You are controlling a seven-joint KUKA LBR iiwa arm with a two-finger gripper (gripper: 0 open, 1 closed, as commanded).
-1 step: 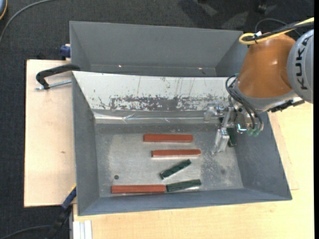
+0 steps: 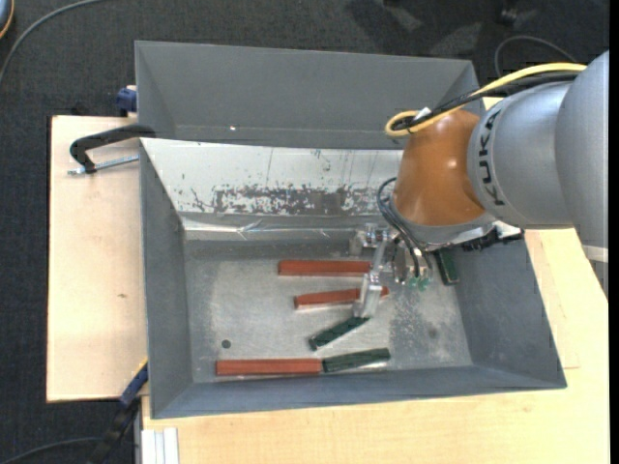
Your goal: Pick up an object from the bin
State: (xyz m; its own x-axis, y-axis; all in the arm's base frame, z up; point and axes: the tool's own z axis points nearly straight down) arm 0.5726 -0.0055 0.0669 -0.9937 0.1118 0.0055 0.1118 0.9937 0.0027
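Note:
My gripper [image 2: 372,288] hangs low in the right half of the bin, at the right end of a short red-brown flat stick [image 2: 327,301]. Just behind that lies a longer red-brown stick [image 2: 319,269], whose right end runs under the gripper. A dark green stick [image 2: 338,333] lies slanted right below the gripper, close to its tip. Whether the gripper touches any of them is hidden by its own body.
Along the bin's front wall lie a long red-brown stick [image 2: 268,366] and, end to end with it, a second dark green stick [image 2: 356,360]. The arm with its orange cover reaches in over the bin's right wall.

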